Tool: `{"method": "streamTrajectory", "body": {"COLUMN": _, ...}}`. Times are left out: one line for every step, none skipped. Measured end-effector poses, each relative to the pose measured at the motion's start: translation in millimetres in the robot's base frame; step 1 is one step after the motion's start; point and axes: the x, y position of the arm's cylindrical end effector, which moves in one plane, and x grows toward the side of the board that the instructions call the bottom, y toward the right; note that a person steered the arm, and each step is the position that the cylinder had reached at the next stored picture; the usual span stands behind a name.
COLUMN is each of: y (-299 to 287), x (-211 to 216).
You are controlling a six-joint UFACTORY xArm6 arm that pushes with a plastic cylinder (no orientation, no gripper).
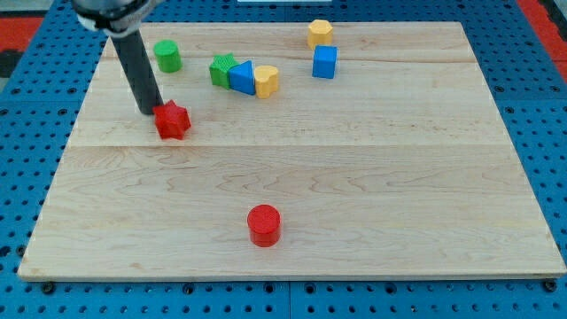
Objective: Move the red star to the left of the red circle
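The red star (pixel 173 120) lies at the left of the wooden board. The red circle (pixel 264 224) stands near the board's bottom edge, below and to the right of the star. My tip (pixel 151 112) is at the star's upper left side, touching it or nearly so. The dark rod slants up from there to the view's top left.
A green circle (pixel 166 55) stands above the star. A green star (pixel 221 68), a blue block (pixel 241 76) and a yellow heart (pixel 266 81) cluster at top centre. A yellow block (pixel 320 33) and a blue cube (pixel 325 62) sit to their right.
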Motion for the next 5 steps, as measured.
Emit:
{"method": "streamTrajectory", "body": {"y": 54, "x": 36}}
{"method": "streamTrajectory", "body": {"y": 81, "x": 48}}
{"method": "streamTrajectory", "body": {"y": 71, "x": 20}}
{"method": "streamTrajectory", "body": {"y": 69, "x": 7}}
{"method": "streamTrajectory", "body": {"y": 69, "x": 1}}
